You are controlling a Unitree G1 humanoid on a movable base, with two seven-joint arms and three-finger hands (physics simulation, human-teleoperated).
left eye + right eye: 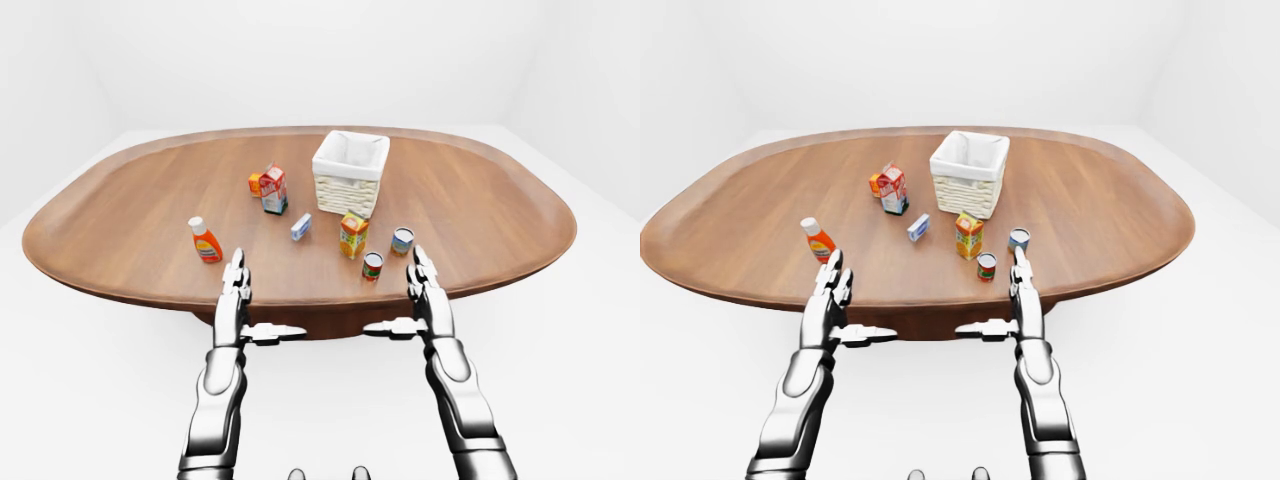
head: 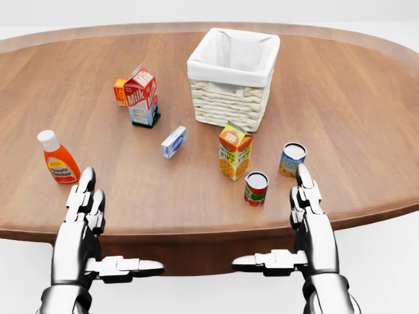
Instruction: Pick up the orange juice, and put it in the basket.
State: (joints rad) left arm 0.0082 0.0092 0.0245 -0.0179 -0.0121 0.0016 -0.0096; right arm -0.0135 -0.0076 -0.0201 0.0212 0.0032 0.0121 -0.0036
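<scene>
Head view over an oval wooden table [image 2: 366, 118]. Right hand [image 2: 309, 216] and left hand [image 2: 84, 219] are both held out level at the table's near edge, fingers straight and spread, thumbs pointing inward toward each other; neither grips or touches any object.

Orange juice [image 2: 235, 152]: one carton, upright on the table, up and to the left of the right hand's fingertips, nearer to that hand than to the left one, and apart from it. From the left hand it lies well to the right and slightly up.

Basket [image 2: 230, 98]: one, woven with a white lining, standing just above the juice carton in the view and farther from both hands; whether carton and basket touch cannot be told.

Cans, two: a red-labelled can [image 2: 256, 188] just left of the right hand's fingertips, between that hand and the juice, and a blue-and-yellow can [image 2: 292, 159] just above those fingertips.

Other items, one of each: a ketchup bottle [image 2: 57, 158] just above and left of the left hand; a milk carton [image 2: 143, 97] and a small orange box [image 2: 120, 91] well above the left hand, side by side; a small blue-and-white box [image 2: 173, 142] between the milk carton and the juice.
</scene>
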